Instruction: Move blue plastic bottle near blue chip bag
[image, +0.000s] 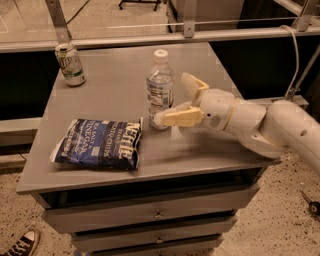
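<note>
The blue plastic bottle (160, 89), clear with a white cap and a white-and-blue label, stands upright near the middle of the grey table (110, 60). The blue chip bag (98, 143) lies flat just to its front left, its right end close to the bottle's base. My gripper (172, 99) is at the bottle's right side, open. Its near finger (179, 118) reaches to the bottle's base. Its far finger (193, 86) stands apart to the right of the bottle.
A green-and-white soda can (70, 64) stands at the table's back left corner. A metal rail (150, 36) runs along the table's far edge. Drawers (155, 214) sit below the tabletop. A shoe (17, 245) shows on the floor at front left.
</note>
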